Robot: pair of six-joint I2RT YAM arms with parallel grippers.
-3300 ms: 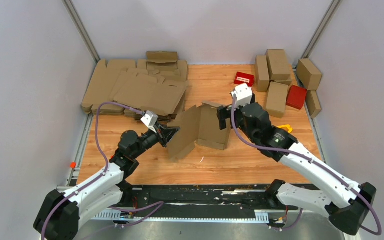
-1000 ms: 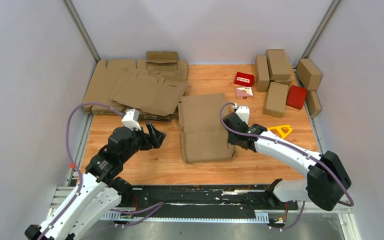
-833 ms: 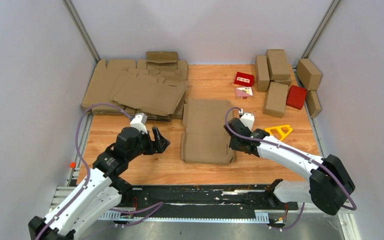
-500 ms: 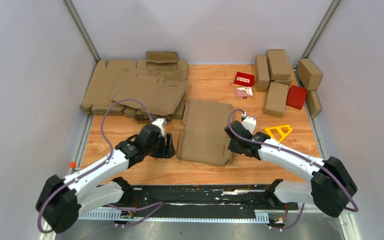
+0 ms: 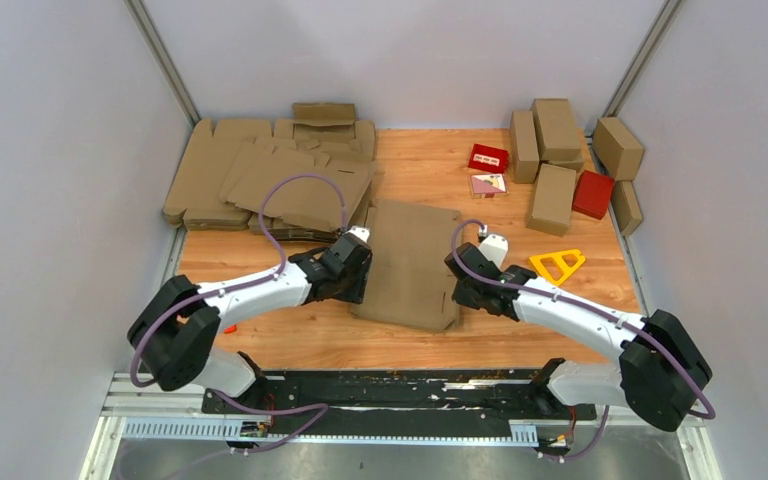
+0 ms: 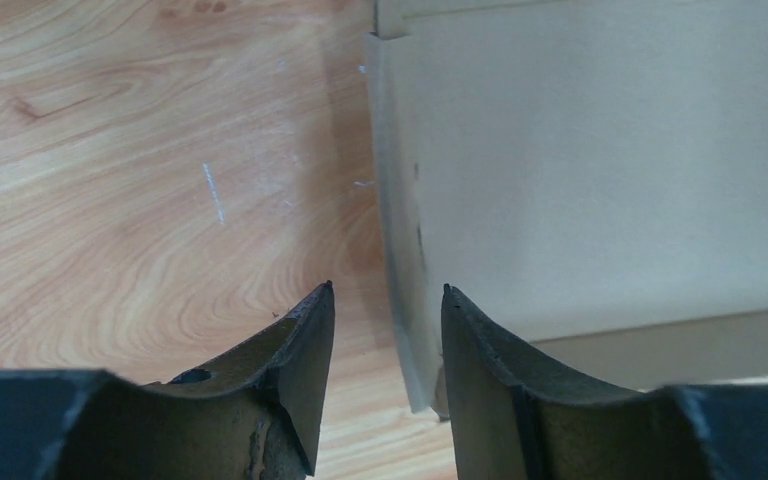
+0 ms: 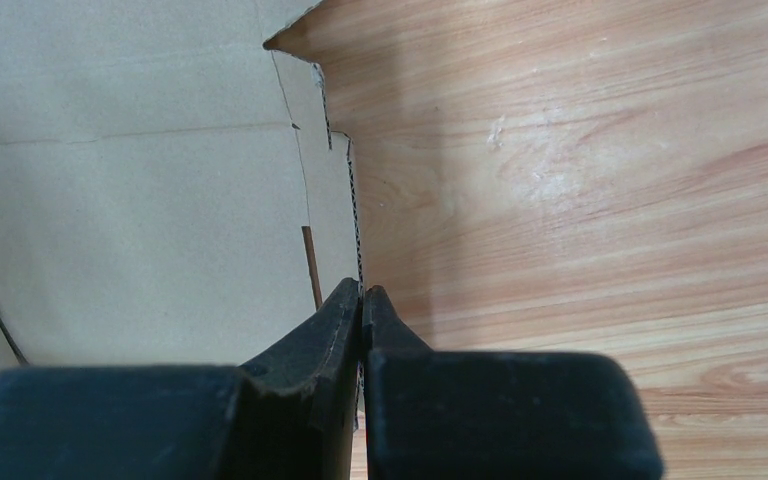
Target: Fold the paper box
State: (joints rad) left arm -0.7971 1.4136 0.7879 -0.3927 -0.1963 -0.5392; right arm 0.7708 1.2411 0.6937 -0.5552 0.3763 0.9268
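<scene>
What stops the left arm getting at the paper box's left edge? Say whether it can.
Probably it can; nothing seems to block it. The left gripper straddles the edge of the paper box, jaws apart, low over the table.

The paper box (image 5: 410, 262) lies flat on the tabletop (image 5: 410, 345). The left pincer (image 5: 357, 275) is at its 9 o'clock edge, the right pincer (image 5: 457, 288) at 3 o'clock.

The left arm (image 5: 260, 290) and right arm (image 5: 580, 312) have glossy white link shells joined by bulky black joint housings. Each trails a looping purple cable (image 5: 305, 178) and carries a small white camera block (image 5: 358, 235) at the wrist. Their fingers (image 6: 285, 380) are dark, scuffed wedges with flat inner faces tapering to thin tips.
</scene>
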